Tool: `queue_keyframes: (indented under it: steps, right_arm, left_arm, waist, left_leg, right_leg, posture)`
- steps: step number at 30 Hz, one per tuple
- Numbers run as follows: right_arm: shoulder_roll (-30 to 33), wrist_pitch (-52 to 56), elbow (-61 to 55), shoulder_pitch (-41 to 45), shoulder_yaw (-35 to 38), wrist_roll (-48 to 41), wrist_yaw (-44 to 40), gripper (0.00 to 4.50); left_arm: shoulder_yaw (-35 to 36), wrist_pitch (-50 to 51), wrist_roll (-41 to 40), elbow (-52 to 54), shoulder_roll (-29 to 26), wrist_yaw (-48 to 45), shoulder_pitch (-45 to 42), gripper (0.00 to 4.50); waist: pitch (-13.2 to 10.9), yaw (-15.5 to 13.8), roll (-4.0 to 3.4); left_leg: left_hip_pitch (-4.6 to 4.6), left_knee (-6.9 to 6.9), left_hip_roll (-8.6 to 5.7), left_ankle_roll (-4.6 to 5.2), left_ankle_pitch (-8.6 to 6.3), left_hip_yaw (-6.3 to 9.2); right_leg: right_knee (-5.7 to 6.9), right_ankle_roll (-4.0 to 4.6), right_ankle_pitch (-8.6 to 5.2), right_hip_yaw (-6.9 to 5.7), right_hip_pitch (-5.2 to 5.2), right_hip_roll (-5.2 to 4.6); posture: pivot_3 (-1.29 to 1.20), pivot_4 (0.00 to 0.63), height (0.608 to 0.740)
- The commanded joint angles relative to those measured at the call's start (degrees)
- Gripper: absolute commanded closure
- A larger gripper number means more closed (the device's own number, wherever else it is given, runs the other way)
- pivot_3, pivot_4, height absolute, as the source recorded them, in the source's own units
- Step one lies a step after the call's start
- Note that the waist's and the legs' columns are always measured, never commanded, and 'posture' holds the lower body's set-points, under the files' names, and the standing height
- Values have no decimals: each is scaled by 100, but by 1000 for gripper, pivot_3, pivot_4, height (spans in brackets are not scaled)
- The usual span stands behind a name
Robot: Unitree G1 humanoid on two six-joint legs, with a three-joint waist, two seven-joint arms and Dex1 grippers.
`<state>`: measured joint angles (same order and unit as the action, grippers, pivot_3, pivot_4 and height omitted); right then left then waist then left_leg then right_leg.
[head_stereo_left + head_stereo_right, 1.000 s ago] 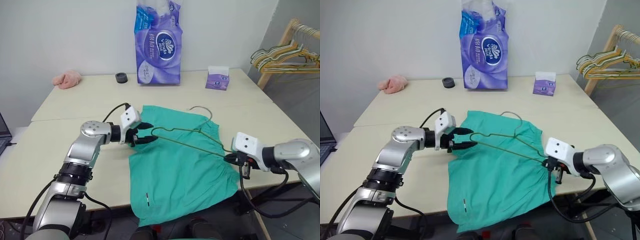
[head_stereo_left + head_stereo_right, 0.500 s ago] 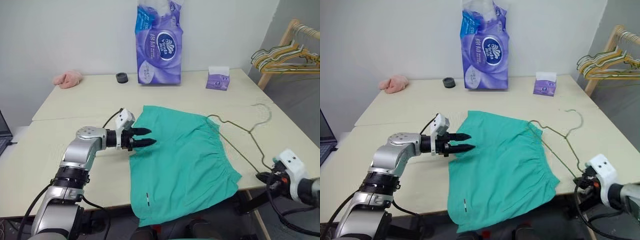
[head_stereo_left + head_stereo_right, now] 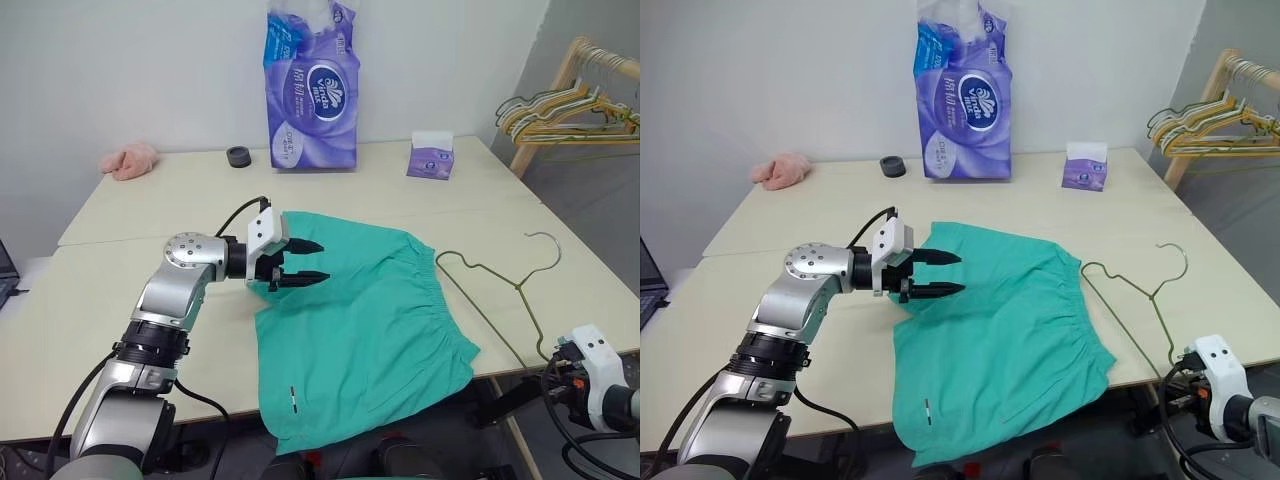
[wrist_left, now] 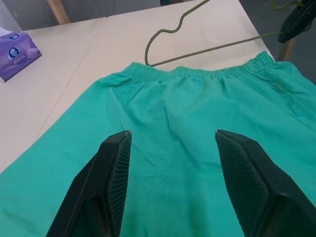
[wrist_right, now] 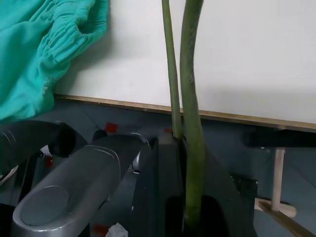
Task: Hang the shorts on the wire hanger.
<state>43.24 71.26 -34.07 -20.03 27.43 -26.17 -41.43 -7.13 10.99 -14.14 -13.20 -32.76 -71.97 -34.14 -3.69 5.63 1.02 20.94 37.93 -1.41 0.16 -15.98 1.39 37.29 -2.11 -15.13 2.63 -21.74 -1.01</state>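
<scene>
- Left gripper (image 3: 312, 261): two black fingers spread apart and empty, held level over the far-left part of the teal-green fabric shorts (image 3: 360, 330), pointing across them; in the left wrist view its ribbed pads (image 4: 117, 173) stand wide with only green cloth between them
- Right gripper (image 5: 180, 163): fingers pressed together, pinching one end of the thin olive-green metal wire hanger (image 3: 500, 300) at the table's near-right edge, below the level of the tabletop; two strands of the wire run up out of the jaws
- Wire hanger: lies slanted over the right part of the pale beige wooden table (image 3: 150, 300), hook curling toward the far right, one bend just beside the gathered elastic waistband; it rests beside the shorts, not threaded through them
- Shorts: spread flat at the table's middle, waistband toward the right, leg hems draping over the near edge; a small dark mark sits near the lower hem
- Far side of the table: tall purple plastic pack of tissue rolls (image 3: 312, 85), small purple tissue box (image 3: 431, 158) with white tissue showing at its top, black ring-shaped object (image 3: 239, 156), small pink cloth (image 3: 130, 160)
- Open room: bare tabletop left of the shorts and between them and the far items
- Beyond the right edge: bunched yellow, green and grey hangers (image 3: 560, 105) on a wooden rack
</scene>
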Motion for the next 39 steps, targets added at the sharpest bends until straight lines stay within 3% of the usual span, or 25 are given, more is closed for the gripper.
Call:
queue_keyframes:
  steps: [1,8,16,23,28,34,39]
  right_arm:
    - [199,17,-216,70,-64,-151,-12,4500]
    - [466,-29,-438,242,-186,-305,26,4500]
    - [1339,-667,-867,281,-1246,313,309,4500]
    - [1268,-811,-135,613,-1443,436,441,4500]
    - [1498,-1049,542,854,-1525,388,98,4500]
    - [1663,-1221,1256,1728,-2107,274,-453,4500]
    - [1425,-1027,1929,2759,-2685,195,-696,4500]
  left_arm:
    - [94,-308,88,-254,-25,87,-180,1641]
    - [206,-787,227,-965,-53,266,-407,1641]
    - [234,-1003,344,-1367,-77,460,-666,1641]
    - [186,-785,343,-1020,-34,557,-616,1641]
    - [178,-647,337,-808,-22,596,-563,1641]
    - [191,-524,317,-657,3,658,-564,1641]
    - [231,-436,298,-593,-2,717,-569,1641]
  waist:
    - [-3,0,1]
    - [-14,-5,9]
    - [-20,-3,19]
    - [-28,-11,31]
    - [-28,-16,30]
    - [-28,6,30]
    - [-30,12,30]
  left_leg:
    - [0,0,0,0,0,0]
    - [2,1,0,0,0,1]
    - [5,-1,0,0,0,3]
    - [5,1,0,0,-1,2]
    - [5,1,0,1,-1,2]
    - [5,0,0,1,-1,1]
    - [5,0,0,1,-1,4]
  right_leg:
    - [0,0,0,-1,0,0]
    - [-2,-1,0,-1,0,0]
    - [-7,-3,0,-3,-1,0]
    - [-8,-6,2,-1,0,-2]
    - [-8,-7,2,-1,0,-2]
    - [-7,-7,2,-2,-1,-2]
    - [-7,-6,3,-3,-1,-2]
  posture:
    - [-200,53,740]
    - [-196,52,740]
    - [-193,49,740]
    - [-188,45,740]
    - [-186,43,740]
    - [-178,44,740]
    - [-168,44,740]
